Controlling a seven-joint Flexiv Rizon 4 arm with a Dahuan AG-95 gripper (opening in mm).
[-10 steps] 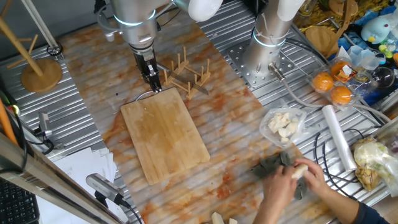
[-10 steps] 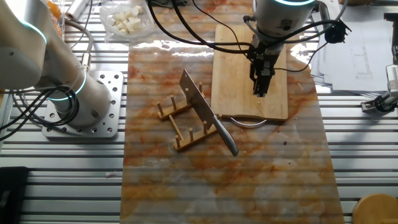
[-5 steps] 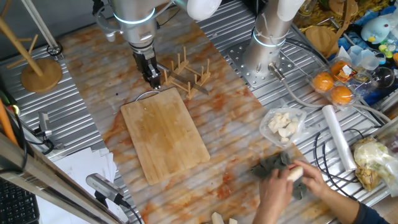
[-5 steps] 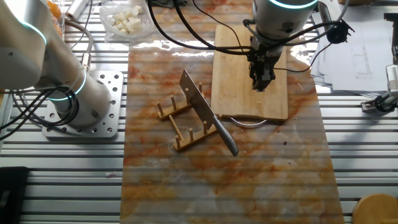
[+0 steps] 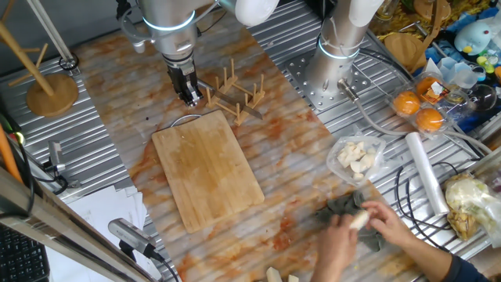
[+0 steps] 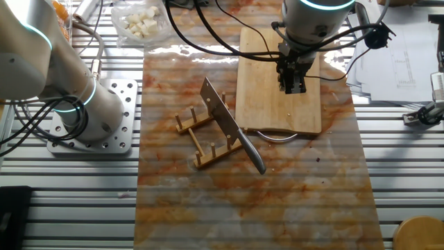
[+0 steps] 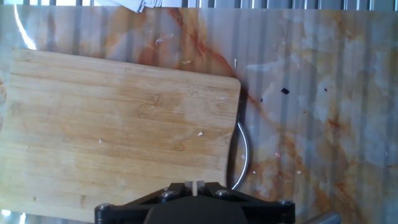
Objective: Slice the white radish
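Bright, even light — sharp, faint tabletop point(image 6: 208, 201) glare.

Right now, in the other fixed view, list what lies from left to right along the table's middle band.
Second arm's base → wooden rack → knife → cutting board → gripper → papers.

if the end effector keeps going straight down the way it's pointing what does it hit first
Most likely the wooden cutting board, near its handle end. The end effector points down with nothing visible between it and the board, though it sits close to the edge, so depth is uncertain.
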